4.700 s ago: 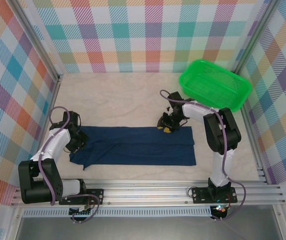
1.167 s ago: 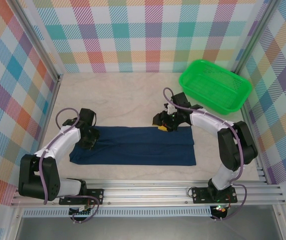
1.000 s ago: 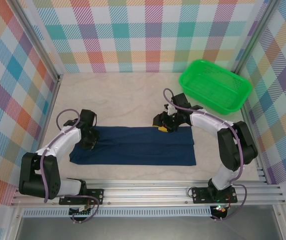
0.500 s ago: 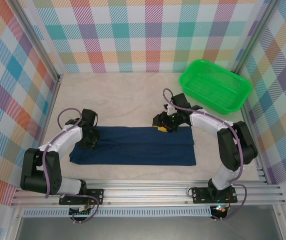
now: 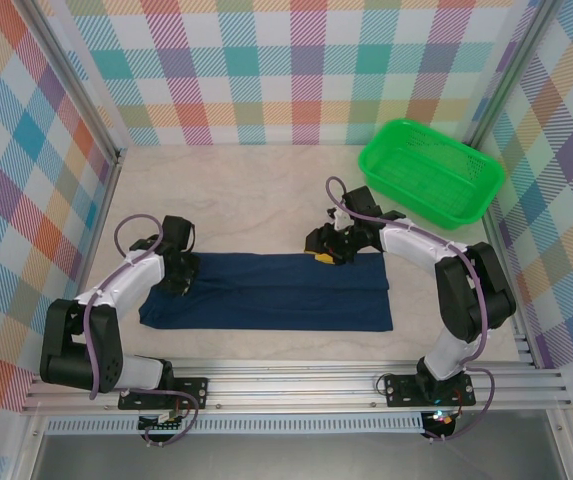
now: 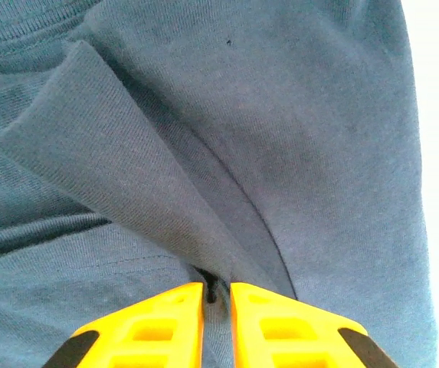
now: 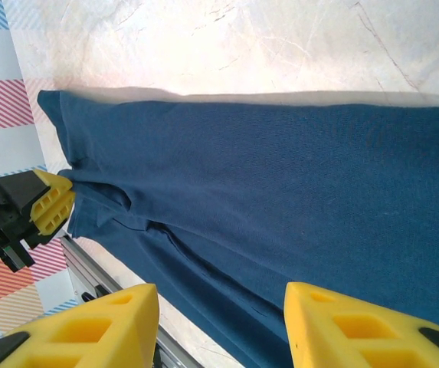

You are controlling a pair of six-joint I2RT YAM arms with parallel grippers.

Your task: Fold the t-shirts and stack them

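The left arm reaches forward and inward. The left tool (image 6: 217, 295) is closing on a raised fold near the left end of the navy t-shirt (image 5: 276, 295), which lies in a long folded strip on the worktop (image 5: 236, 190). The right arm bends in from the right, and the right tool (image 7: 223, 322) has its fingers spread apart over the t-shirt's far right edge. A few seconds earlier the left tool sat at the t-shirt's left end, and the right elbow has since swung outward.
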